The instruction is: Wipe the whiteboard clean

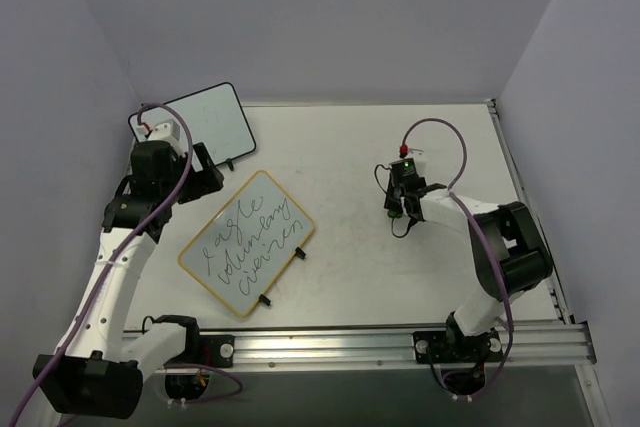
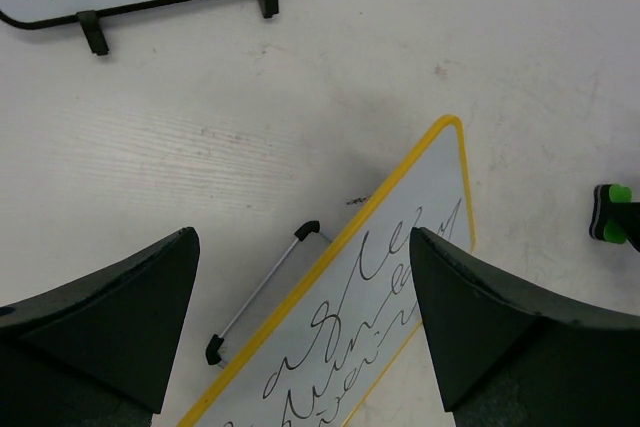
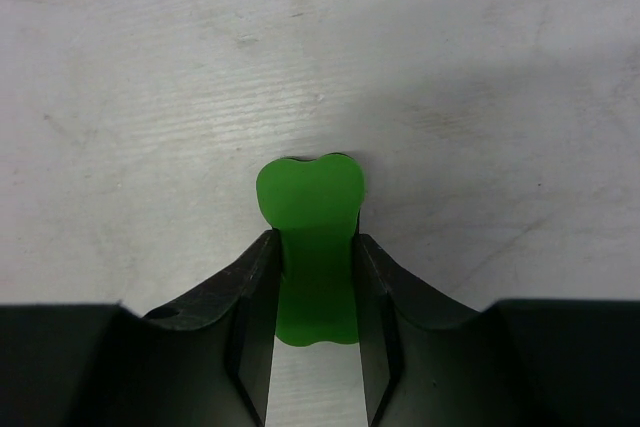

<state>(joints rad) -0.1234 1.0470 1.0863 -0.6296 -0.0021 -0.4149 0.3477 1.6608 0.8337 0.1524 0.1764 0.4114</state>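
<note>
Lying toward the near-left corner of the table (image 1: 350, 137), the whiteboard (image 1: 247, 243) runs its long axis near-left to far-right. The right gripper (image 3: 315, 242), pinching a green eraser (image 3: 310, 187) right of centre, must travel left. The left gripper (image 2: 302, 242), spread wide, hovers nearer.

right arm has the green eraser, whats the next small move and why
Probably lift the right gripper slightly and carry the green eraser left toward the whiteboard: it is clamped on the eraser, and the handwriting is unwiped.
</note>
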